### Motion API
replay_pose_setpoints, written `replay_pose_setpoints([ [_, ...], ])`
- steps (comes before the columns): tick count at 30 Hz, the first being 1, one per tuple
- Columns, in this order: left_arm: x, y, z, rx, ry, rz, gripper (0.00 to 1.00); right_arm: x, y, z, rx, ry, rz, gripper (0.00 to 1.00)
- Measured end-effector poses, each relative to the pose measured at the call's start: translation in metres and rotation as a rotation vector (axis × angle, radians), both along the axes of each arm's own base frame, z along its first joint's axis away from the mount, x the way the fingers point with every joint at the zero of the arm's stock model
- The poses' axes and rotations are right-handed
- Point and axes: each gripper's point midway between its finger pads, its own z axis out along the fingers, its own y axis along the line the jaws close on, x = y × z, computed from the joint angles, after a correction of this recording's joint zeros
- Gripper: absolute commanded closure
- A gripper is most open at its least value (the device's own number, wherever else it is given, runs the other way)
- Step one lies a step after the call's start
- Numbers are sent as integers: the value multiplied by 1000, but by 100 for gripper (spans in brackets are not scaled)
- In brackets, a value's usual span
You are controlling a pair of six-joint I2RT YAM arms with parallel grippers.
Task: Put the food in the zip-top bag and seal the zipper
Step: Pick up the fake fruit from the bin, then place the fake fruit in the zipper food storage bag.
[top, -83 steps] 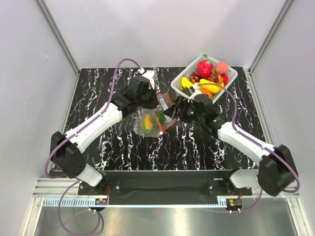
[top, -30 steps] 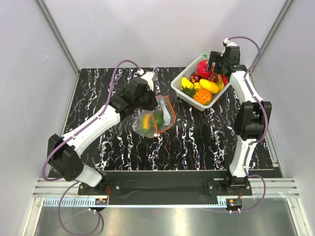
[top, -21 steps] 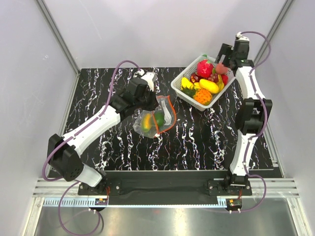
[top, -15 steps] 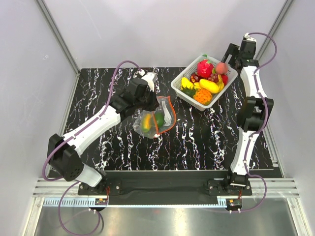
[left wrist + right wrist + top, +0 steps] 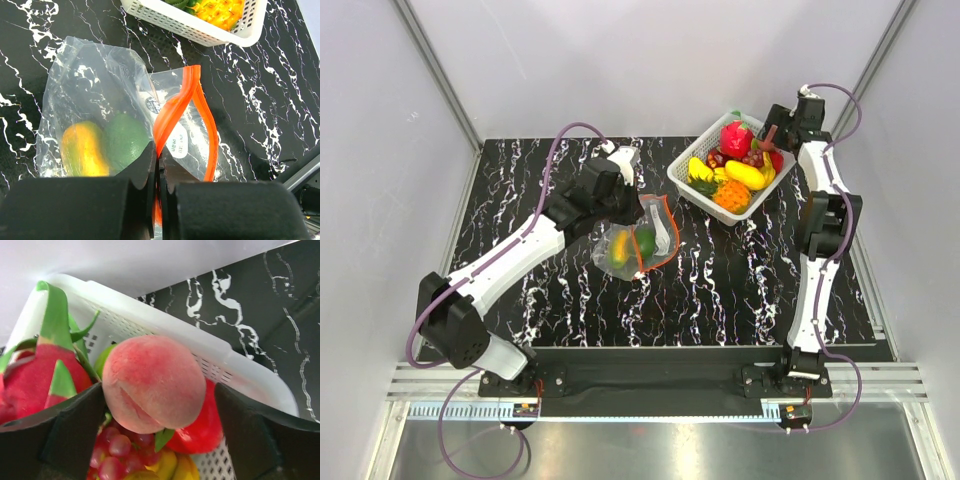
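Zip-top bag (image 5: 95, 100), crinkly clear film, rests on the tabletop (image 5: 720, 290) with open room around. Left pincer (image 5: 157, 160) is clamped on its orange zipper (image 5: 175, 107). Right pincer (image 5: 155, 410) gapes wide astride a matt peach (image 5: 150, 385) at the slotted basket (image 5: 240, 372) rim.

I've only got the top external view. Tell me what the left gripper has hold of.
Observer: On its wrist camera, the left gripper is shut on the zipper of the zip-top bag. It pinches the red-orange strip where its two sides meet. Farther along they are parted, so the mouth is open.
Operator: Now report the right gripper. It's just a dark shape over the basket for me.
Observer: The right wrist camera shows the right gripper open, with a finger on either side of the pink peach in the white basket. It has not closed on it.
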Motion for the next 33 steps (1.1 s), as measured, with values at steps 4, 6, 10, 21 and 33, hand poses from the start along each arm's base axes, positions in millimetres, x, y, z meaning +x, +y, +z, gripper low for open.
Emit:
replay_pose_setpoints([
  [4,0,0,0,-1,0,-1,96,4,4,-1,7,-10,-1,31],
  [6,1,-1,-1,-1,-1,-2,96,5,4,-1,6,-13,-1,39],
  [10,2,-2,-6,9,4,-5,96,5,4,-3,12,-22,-3,48],
  [21,3,-2,-8,13,8,-4,96,-46,12,51,29,-50,-2,56],
  [33,4,3,-7,45,19,14,96,-217,124,141,246,-195,256,59],
])
